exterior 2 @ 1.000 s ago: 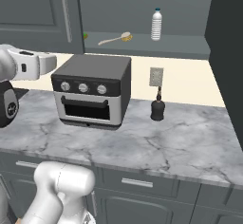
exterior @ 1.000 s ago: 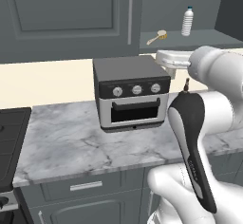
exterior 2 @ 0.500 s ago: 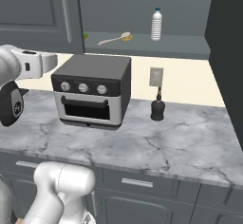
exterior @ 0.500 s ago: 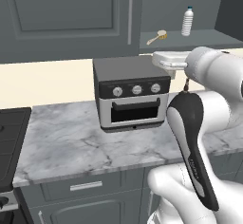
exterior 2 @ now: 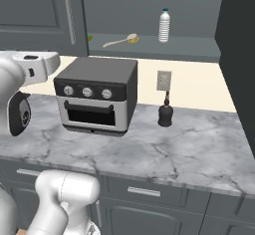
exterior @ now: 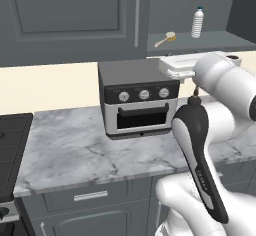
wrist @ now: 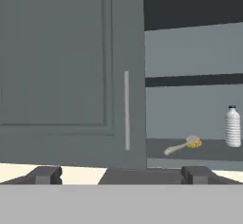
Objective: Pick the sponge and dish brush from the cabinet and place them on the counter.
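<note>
Landmark is the toaster oven (exterior: 138,97) on the counter (exterior: 75,147). The arm has swung a bit toward the oven over the last second: in the left base view the white hand has slid left so it now sits over the oven's top right corner, and in the right base view it has crept in from the left edge toward the oven's left side. Base has not driven, scene is otherwise the same.

Gripper (wrist: 121,174) is spread as wide as it goes, fingertips (wrist: 45,174) far apart, nothing between them, holding nothing.

Dish brush (exterior 2: 121,41) lies on the open cabinet (exterior 2: 164,50) shelf above and behind the oven, bristle head to the right, handle pointing left. Clear bottle (exterior 2: 164,26) stands on the same shelf further right of the oven, apart from the brush. Sponge (exterior 2: 89,37) is barely a green sliver peeking past the edge of the closed door (exterior 2: 45,10), up and left of the oven top; mostly hidden, can't tell how it lies.

Hand camera looks level at the shelf with the brush ahead and right, well apart from the fingertips. Reads as early approach: nothing picked yet, both items in the cabinet, the arm has to rise over the oven and reach in
</note>
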